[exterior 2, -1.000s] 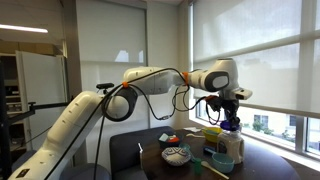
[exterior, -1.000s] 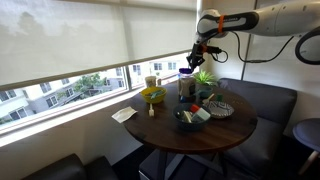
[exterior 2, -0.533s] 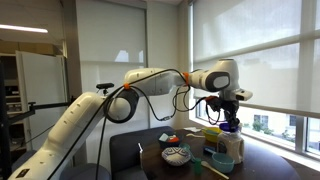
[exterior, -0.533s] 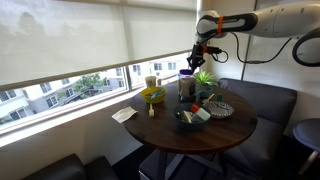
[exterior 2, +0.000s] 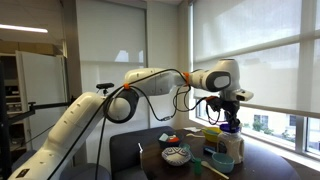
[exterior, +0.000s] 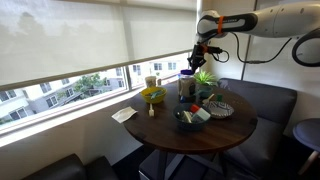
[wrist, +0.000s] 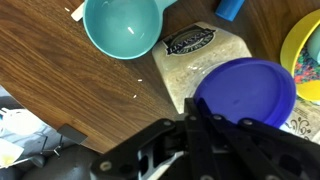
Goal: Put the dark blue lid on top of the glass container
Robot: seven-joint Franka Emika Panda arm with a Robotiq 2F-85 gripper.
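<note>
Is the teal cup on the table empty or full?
Empty. In the wrist view the teal cup shows its open mouth, with only bare teal inside.

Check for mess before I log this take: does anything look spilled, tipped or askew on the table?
Only a few pale specks lie on the wooden table near the teal bowl. Nothing looks tipped or damaged; the gripper holds the dark blue lid by its edge.
</note>
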